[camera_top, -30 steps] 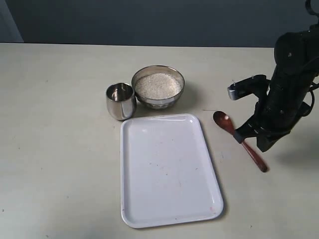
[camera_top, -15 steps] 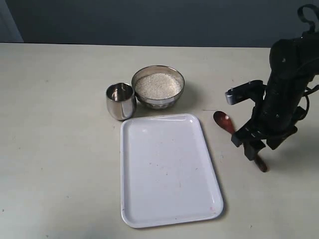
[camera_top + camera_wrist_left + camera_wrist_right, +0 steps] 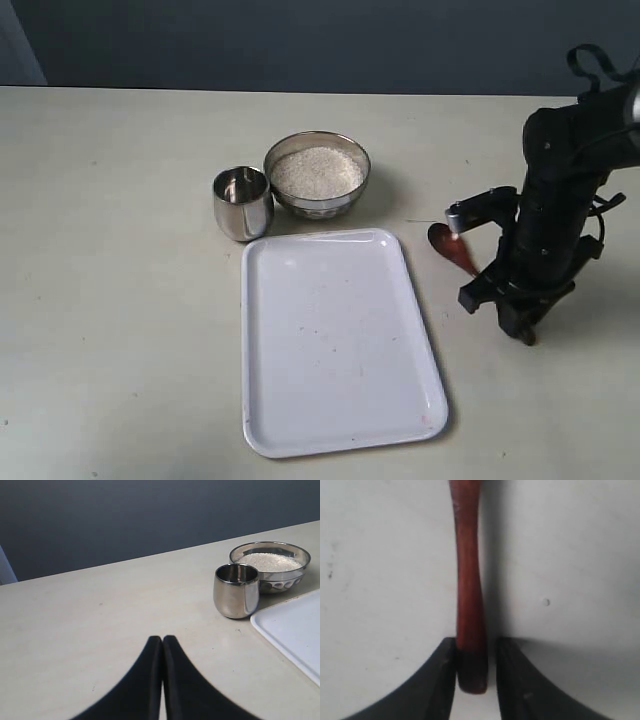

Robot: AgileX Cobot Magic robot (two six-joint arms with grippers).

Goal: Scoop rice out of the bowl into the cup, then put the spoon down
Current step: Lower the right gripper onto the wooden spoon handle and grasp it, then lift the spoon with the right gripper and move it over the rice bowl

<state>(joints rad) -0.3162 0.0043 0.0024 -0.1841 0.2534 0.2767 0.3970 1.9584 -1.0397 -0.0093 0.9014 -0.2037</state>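
- While the slim reddish-brown wooden spoon (image 3: 452, 245) (image 3: 468, 580) lies flat on the beige table (image 3: 120, 300), right of the white plastic tray (image 3: 340, 340), the right gripper (image 3: 510, 300) (image 3: 475, 647) straddles its handle end, fingers not yet clamped.
- left gripper (image 3: 162, 641): fingers pressed together, empty.
- round steel bowl (image 3: 292, 200) of white rice (image 3: 317, 170) sits just beside the small steel cup (image 3: 242, 208), behind the tray.

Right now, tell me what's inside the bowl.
White rice fills the bowl to well below its rim. The rice covers the bowl's bottom, so anything beneath it cannot be seen.
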